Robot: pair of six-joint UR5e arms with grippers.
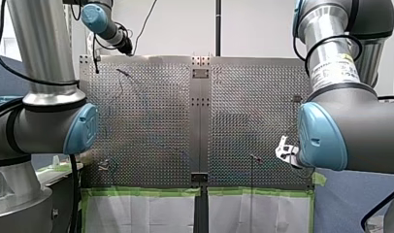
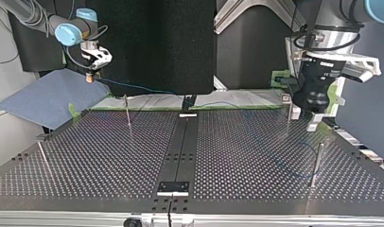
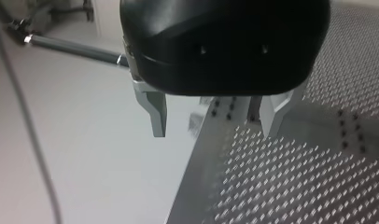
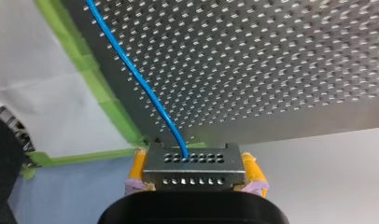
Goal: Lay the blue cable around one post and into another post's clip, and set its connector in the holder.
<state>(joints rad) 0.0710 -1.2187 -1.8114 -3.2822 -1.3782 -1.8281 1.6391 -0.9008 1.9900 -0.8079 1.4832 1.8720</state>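
The perforated desk is taking up most of the top view, w/ green tape running along its arm-side edge. A blue cloth is lying off the desk, beyond the taped edge's corner at the top view's left.

The left gripper, black w/ metal jaws, is hanging over the taped edge's other corner, at the top view's right. Its jaws are standing apart w/ nothing btwn them, and the desk's bare border strip is showing just below them.

The right gripper is hovering off the desk, above the blue cloth. Its yellow-padded jaws are clamping the connector, a small metal block w/ rows of holes.

The blue cable is leaving the connector's front face and crossing the taped corner onto the desk. In the top view it is running along the taped edge toward the middle. From there it is showing only faintly across the desk toward a post nr the side edge at that view's right. Whether it is wrapping that post, can't tell.

Three more thin posts are standing upright. One is nr the taped edge, another nr the side edge at the top view's left, the third nr the taped edge by the left gripper. The cable is not touching any of them.
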